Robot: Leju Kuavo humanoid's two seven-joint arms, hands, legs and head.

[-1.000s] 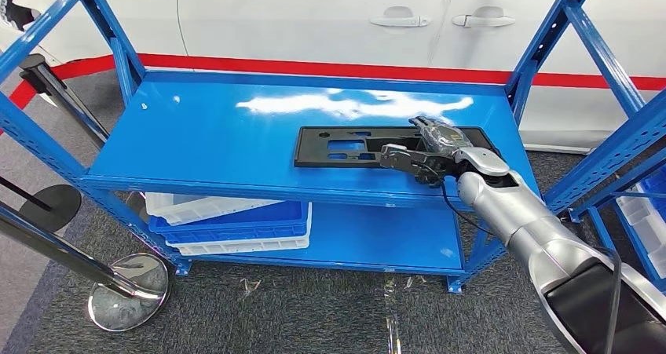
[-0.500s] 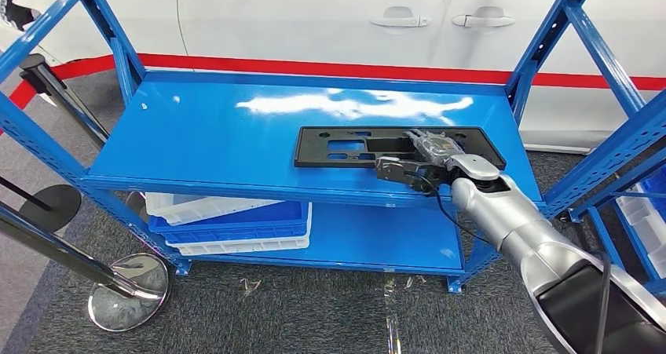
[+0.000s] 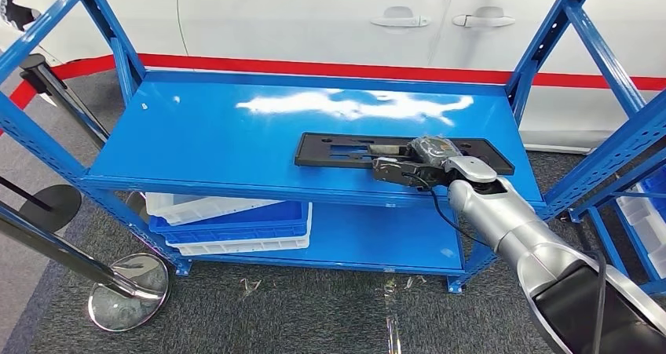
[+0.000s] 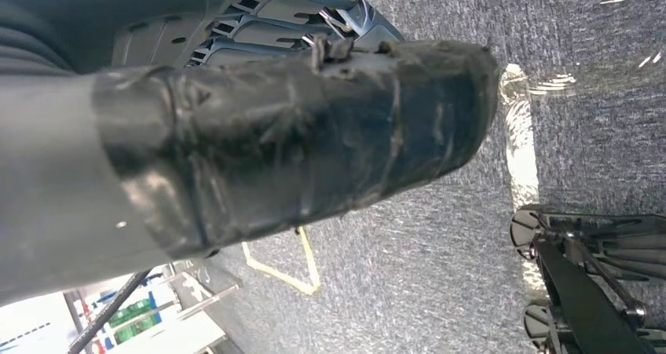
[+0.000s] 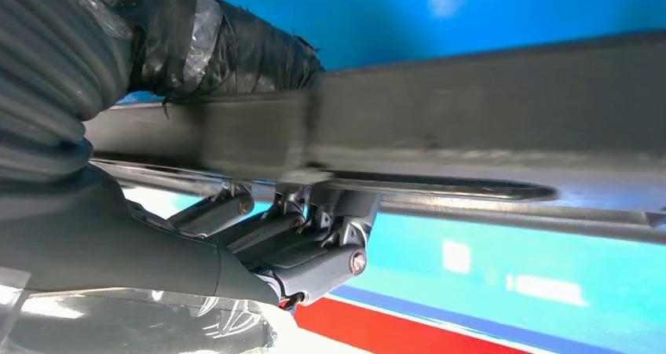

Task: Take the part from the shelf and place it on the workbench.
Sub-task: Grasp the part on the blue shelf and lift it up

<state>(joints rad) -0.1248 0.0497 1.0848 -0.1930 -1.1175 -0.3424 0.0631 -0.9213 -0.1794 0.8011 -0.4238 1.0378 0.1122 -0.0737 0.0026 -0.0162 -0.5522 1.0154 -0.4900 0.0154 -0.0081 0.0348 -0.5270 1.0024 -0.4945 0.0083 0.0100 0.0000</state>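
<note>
The part (image 3: 338, 148) is a long flat black panel with cut-outs, on the right half of the blue shelf's upper deck (image 3: 220, 142). My right hand (image 3: 420, 166) grips it at its near edge, right of its middle, and the panel looks tilted up off the deck. In the right wrist view the taped thumb (image 5: 228, 52) lies across the top of the part (image 5: 503, 107) and the darker fingers (image 5: 314, 248) press from underneath. My left hand (image 4: 259, 142) hangs over the carpet and holds nothing.
Blue uprights (image 3: 550, 48) frame the shelf on both sides. White and blue bins (image 3: 236, 220) sit on the lower deck. A white car (image 3: 330, 16) stands behind. Barrier posts with round bases (image 3: 129, 287) stand on the carpet at left.
My right hand has drawn slightly back toward the shelf's front edge and closed on the part. The panel has gone from lying flat to tilted, and its right end has shifted right.
</note>
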